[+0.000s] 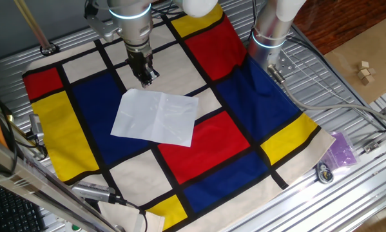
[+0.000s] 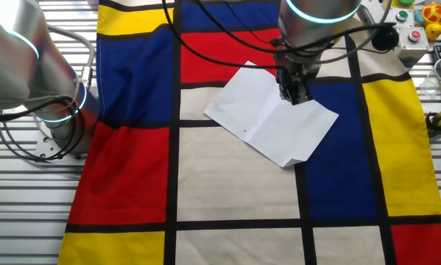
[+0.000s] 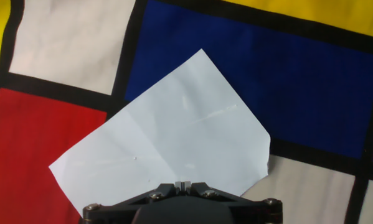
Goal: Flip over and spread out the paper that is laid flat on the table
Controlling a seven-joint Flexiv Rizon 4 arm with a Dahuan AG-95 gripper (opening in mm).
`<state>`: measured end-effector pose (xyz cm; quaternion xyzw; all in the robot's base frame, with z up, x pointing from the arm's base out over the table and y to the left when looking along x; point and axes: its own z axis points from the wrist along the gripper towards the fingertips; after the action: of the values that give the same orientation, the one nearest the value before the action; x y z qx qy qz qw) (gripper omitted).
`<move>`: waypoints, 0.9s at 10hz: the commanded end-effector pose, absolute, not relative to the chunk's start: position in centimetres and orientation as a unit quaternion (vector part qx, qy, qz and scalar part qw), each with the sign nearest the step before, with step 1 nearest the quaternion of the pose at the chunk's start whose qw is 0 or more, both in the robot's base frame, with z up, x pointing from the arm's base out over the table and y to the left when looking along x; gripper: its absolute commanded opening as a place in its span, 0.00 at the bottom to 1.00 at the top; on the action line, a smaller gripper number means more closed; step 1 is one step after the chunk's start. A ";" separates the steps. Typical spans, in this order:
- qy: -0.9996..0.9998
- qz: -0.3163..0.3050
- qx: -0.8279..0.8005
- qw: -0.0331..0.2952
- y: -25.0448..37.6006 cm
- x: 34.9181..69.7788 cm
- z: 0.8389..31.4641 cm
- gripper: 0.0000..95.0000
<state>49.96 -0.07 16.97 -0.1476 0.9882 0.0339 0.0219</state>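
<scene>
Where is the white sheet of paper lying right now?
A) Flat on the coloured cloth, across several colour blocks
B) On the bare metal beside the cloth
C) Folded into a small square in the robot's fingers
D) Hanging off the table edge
A: the paper lies spread flat on the patterned cloth covering the table, overlapping blue, red and cream blocks, with the gripper poised near its edge rather than carrying it.

White creased paper (image 3: 174, 134) flat on colour-block cloth (image 3: 286, 68), closed hand (image 3: 182, 185) above its edge
</scene>
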 end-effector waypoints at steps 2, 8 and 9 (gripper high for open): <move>0.988 0.032 -0.148 0.041 0.0 50.0 17.0 0.00; 0.987 -0.009 -0.160 0.011 0.0 50.0 17.0 0.00; 0.988 -0.012 -0.151 0.001 0.0 50.0 17.0 0.00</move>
<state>49.95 0.03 17.04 -0.1713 0.9849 -0.0222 0.0150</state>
